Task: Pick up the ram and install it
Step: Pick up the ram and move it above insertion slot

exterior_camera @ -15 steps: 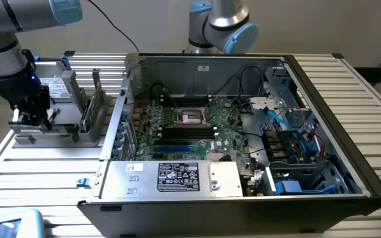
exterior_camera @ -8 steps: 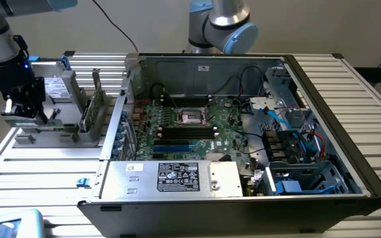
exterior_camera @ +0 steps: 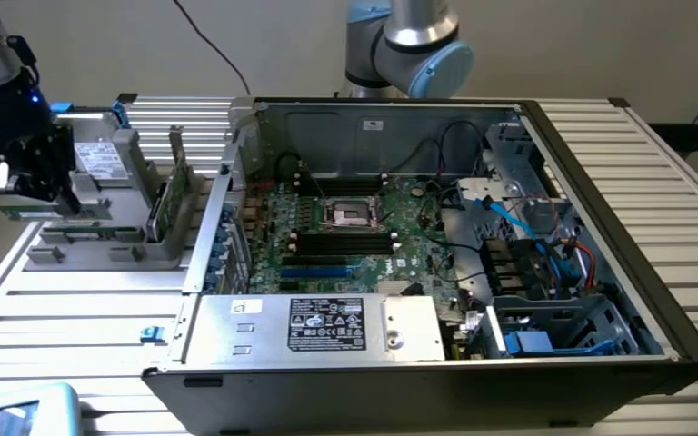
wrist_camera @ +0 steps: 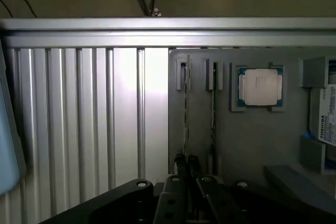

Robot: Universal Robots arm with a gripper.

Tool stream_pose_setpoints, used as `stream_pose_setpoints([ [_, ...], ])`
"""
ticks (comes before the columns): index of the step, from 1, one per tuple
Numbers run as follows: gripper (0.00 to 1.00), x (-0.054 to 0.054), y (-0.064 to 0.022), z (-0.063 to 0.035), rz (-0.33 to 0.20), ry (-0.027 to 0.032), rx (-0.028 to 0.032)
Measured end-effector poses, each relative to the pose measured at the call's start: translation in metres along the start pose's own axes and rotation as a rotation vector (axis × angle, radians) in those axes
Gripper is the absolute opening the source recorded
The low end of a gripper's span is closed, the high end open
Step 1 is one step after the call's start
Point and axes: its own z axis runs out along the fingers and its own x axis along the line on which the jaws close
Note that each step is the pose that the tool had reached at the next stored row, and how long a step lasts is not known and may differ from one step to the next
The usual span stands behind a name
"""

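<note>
The ram (wrist_camera: 186, 119) hangs in the claw, clear of its slot in the grey holder (wrist_camera: 247, 145), near the silver processor chip (wrist_camera: 261, 86) seated in that same holder. The claw (wrist_camera: 185, 162) sits over the slot, fingers drawn together on the stick's edge — clamped, as far as I can judge. The pick-up is the step in hand; the open computer case (exterior_camera: 640, 236) lies right beside the holder. Lifting calls for a straight rise away from the holder — no twist.
</note>
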Motion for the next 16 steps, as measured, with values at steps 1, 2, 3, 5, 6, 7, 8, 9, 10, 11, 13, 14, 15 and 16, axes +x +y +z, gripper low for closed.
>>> stream_pose_setpoints([
  [1, 0.13, 0.0, -0.0004, -0.004, -0.001, 0.0, 0.0001],
  [2, 0.13, 0.0, -0.001, -0.0079, -0.002, 0.0, 0.0001],
  [3, 0.13, 0.001, -0.0015, -0.011, -0.004, -0.0001, 0.0003],
  [5, 0.13, 0.002, -0.003, -0.0158, -0.006, -0.0021, 0.0011],
  [6, 0.13, 0.003, -0.0039, -0.0173, -0.008, -0.006, 0.0016],
  [7, 0.13, 0.004, -0.005, -0.0187, -0.009, -0.0101, 0.002],
  [8, 0.13, 0.004, -0.0065, -0.02, -0.009, -0.0138, 0.0025],
  [9, 0.13, 0.005, -0.0083, -0.0211, -0.009, -0.0163, 0.0033],
  [10, 0.13, 0.005, -0.0098, -0.0224, -0.009, -0.0164, 0.0038],
  [11, 0.13, 0.005, -0.0106, -0.0229, -0.01, -0.0162, 0.0035],
  [13, 0.13, 0.005, -0.0106, -0.0229, -0.009, -0.0162, 0.0036],
  [14, 0.13, 0.005, -0.0106, -0.023, -0.009, -0.0162, 0.0036],
  [15, 0.13, 0.005, -0.0106, -0.0229, -0.009, -0.0162, 0.0036],
  [16, 0.13, 0.005, -0.0106, -0.0229, -0.009, -0.0161, 0.0036],
])
